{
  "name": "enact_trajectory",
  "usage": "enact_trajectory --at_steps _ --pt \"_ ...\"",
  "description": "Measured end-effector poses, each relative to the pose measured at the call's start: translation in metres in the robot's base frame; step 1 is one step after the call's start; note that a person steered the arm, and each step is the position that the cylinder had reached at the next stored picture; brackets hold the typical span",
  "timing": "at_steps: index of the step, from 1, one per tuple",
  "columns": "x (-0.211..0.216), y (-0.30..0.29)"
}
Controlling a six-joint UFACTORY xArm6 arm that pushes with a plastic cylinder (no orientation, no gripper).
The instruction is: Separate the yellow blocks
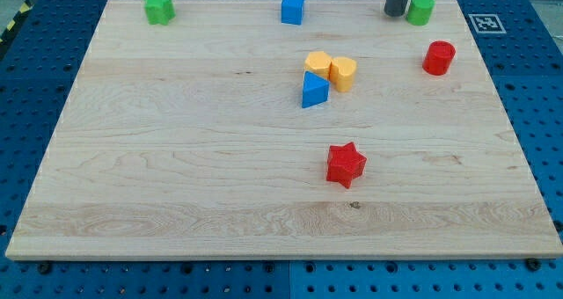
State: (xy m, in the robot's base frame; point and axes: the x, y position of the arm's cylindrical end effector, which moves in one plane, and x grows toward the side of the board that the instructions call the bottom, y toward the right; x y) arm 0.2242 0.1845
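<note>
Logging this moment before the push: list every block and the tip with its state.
Yellow blocks: touching each other.
Blue triangle: against the left yellow.
Blue cube: alone, top edge.
Green star: alone, top left.
Green cylinder: beside my tip.
Red cylinder: alone.
Red star: alone.

A green star-shaped block [159, 8] sat at the board's top-left corner, and a blue cube [292, 8] stood against the top edge near its middle. A green cylinder [420, 9] rested by the top-right corner, with a red cylinder [438, 58] below it near the right edge. A blue triangular block [314, 90] lay just above centre. A red star-shaped block [346, 164] lay below the centre. The wooden board [176, 158] rested on a blue perforated table [545, 88].
</note>
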Motion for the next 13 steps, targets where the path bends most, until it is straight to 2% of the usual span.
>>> enact_trajectory --at_steps 2,4,5,8,9,12,13 --pt "0.000 0.033" --pt "0.031 0.019" --pt "0.037 0.043" --pt "0.049 0.043" --pt "0.078 0.029" --pt "0.141 -0.119" --pt "0.144 -0.162"
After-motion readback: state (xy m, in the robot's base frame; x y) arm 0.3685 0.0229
